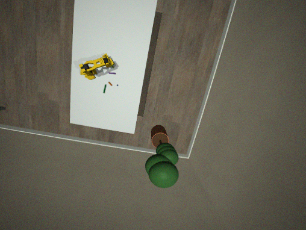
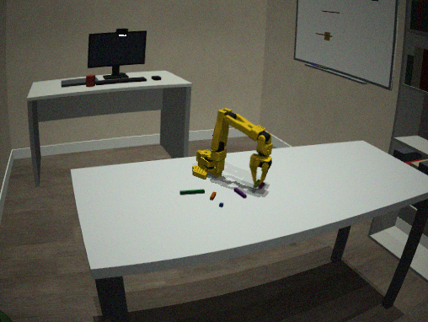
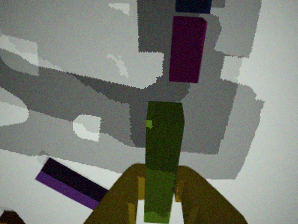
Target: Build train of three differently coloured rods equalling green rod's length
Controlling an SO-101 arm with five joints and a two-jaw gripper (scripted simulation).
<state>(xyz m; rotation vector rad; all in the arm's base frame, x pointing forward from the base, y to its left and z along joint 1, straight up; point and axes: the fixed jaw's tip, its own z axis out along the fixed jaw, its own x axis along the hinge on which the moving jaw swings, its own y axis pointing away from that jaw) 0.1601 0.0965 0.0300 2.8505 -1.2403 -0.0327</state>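
Lime rod (image 3: pixel 163 160) between closed jaws (magenta rod (image 3: pixel 187 49) just beyond)

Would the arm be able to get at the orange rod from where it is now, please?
Probably not right away: the gripper is shut on the lime rod. The orange rod lies uncovered nearby, nothing blocking it.

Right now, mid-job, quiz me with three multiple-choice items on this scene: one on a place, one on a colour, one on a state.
1. In the wrist view, where is the magenta rod relative to the lime rod?
A) ahead of its far end
B) under the fingers
C) on top of it

2. Which colour is the rod lying nearest the green rod in the exterior view?
A) pink
B) orange
C) red

3. What is the gripper doing?
A) open, holding nothing
B) shut on nothing
C) shut on the lime rod

Answers: 1 A, a gap shows between them; 2 B, the orange rod is beside it; 3 C, fingers flank the rod.
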